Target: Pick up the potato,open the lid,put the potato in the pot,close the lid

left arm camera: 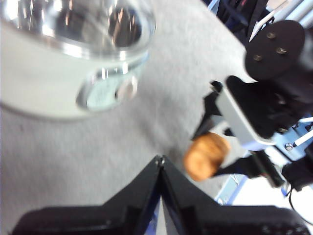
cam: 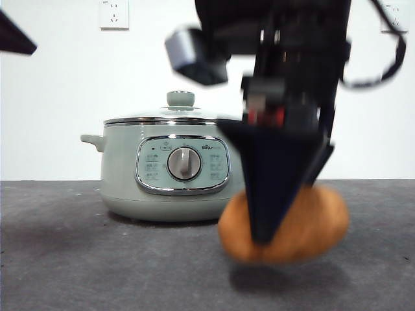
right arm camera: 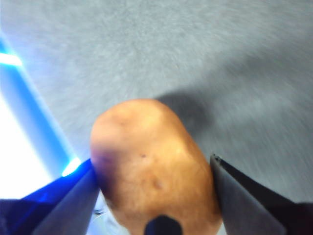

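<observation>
Gripping the potato [cam: 305, 223] between its two black jaws, the right gripper [cam: 262, 236] hangs in front of the pot [cam: 123, 175] and to one side of it, big and dark in the front view where it comes down from the top edge. The potato looks lifted just clear of the grey table [cam: 78, 259], with its shadow lying on the cloth below it. In the right wrist view the jaws of the right gripper [right arm camera: 154, 176] press on either flank of the orange-brown potato [right arm camera: 151, 171], one on each side, with the table surface [right arm camera: 195, 49] blurred behind. The pot stands on the table with the lid [cam: 162, 119] seated on its rim, the sage-green knob [cam: 180, 99] upright at the centre and the grey dial [cam: 185, 163] facing the front camera. The left gripper [left arm camera: 160, 164] waits near the pot with its jaws pressed together and nothing between them. From its wrist view the glass lid [left arm camera: 78, 24] and the pot's control panel [left arm camera: 110, 88] show at one side, and the right gripper [left arm camera: 215, 152] with the potato [left arm camera: 205, 155] shows across the table [left arm camera: 98, 147], apart from the pot.
</observation>
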